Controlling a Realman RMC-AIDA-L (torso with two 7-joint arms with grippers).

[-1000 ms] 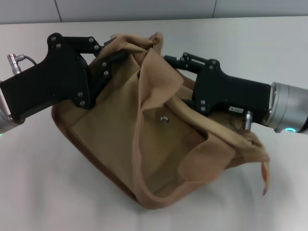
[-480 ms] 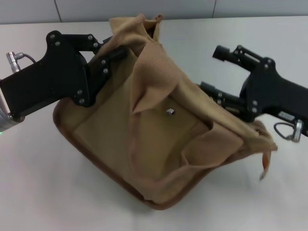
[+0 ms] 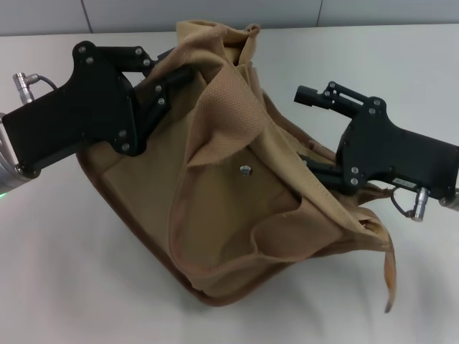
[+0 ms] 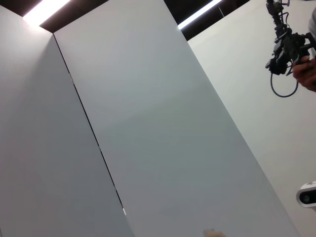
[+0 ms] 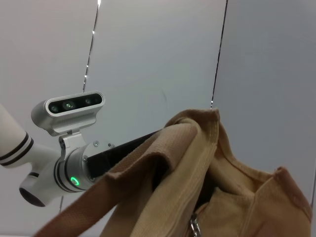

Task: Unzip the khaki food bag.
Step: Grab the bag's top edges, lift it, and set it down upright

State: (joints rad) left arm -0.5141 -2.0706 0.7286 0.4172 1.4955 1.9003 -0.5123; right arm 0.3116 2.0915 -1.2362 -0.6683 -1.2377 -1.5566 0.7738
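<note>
The khaki food bag (image 3: 215, 208) lies tipped on the white table, its front pocket and silver snap (image 3: 245, 170) facing up and its webbing handles (image 3: 226, 118) flopped over. My left gripper (image 3: 179, 74) is shut on the bag's top edge at the far left end and holds it raised. My right gripper (image 3: 317, 132) stands open at the bag's right side, its upper finger (image 3: 315, 95) in free air and its lower finger (image 3: 323, 169) against the fabric. The right wrist view shows the bag's top (image 5: 197, 148) and a metal zipper pull (image 5: 195, 228).
The white table (image 3: 64, 272) surrounds the bag, with a grey wall behind. A loose strap end (image 3: 389, 276) hangs at the bag's right. The right wrist view shows my left arm (image 5: 74, 173) and its wrist camera (image 5: 69, 111). The left wrist view shows wall panels, a person's hand holding a dark device, and a camera.
My right gripper has pulled out of the bag's top and moved right. The bag has shifted and its top is still held in my left gripper.
</note>
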